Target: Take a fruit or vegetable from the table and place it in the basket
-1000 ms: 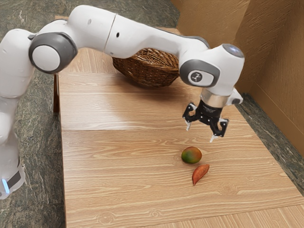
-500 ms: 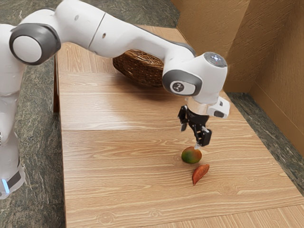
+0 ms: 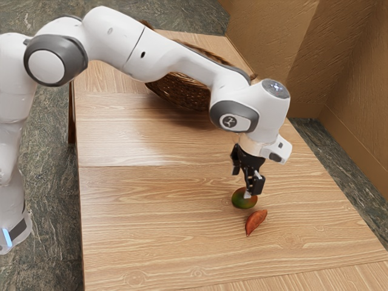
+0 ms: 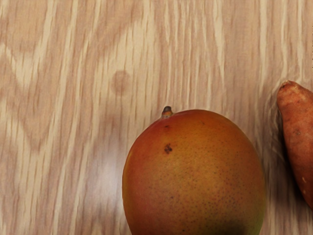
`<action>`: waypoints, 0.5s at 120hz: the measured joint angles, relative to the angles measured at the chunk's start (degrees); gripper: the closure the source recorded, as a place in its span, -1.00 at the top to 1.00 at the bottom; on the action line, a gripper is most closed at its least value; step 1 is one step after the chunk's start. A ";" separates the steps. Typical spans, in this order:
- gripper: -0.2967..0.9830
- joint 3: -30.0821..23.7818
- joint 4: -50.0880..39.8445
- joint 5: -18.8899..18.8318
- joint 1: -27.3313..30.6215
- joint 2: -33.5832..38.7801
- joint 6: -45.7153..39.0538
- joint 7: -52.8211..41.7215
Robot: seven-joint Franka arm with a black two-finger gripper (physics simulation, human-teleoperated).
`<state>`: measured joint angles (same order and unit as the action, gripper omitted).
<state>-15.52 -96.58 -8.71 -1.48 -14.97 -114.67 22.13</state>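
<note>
Behind the arm point(image 3: 130, 45), wicker basket point(image 3: 182, 92), inside mostly hidden, gripper point(image 3: 242, 183) spread wide at mango point(image 3: 242, 202), sweet potato point(image 3: 256, 222) near.

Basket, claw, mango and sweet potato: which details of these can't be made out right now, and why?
Exterior view: most of the basket's inside, hidden by the arm.
Exterior view: whether the claw touches the mango; they overlap from this angle.
Wrist view: part of the mango, cut off by the lower edge.
Wrist view: part of the sweet potato, cut off by the right edge.

A smooth, red-green mango point(image 3: 243, 204) lies beneath the fingers point(image 3: 258, 184), a tapered, orange sweet potato point(image 3: 256, 222) near them, a brown woven basket point(image 3: 182, 92) well apart from them.
</note>
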 joint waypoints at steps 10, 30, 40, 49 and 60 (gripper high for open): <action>0.49 -0.03 0.05 -0.02 0.08 -0.40 -0.69 -1.18; 0.48 -0.04 0.28 -0.04 0.25 -1.81 -1.74 -3.10; 0.48 -0.04 0.45 -0.05 0.25 -2.63 -2.31 -3.89; 0.47 -0.04 0.96 -0.06 0.28 -3.70 -2.77 -4.51; 0.46 -0.04 1.31 -0.07 0.34 -4.52 -3.21 -5.16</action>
<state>-15.56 -95.27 -8.78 -1.14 -19.49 -117.88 16.96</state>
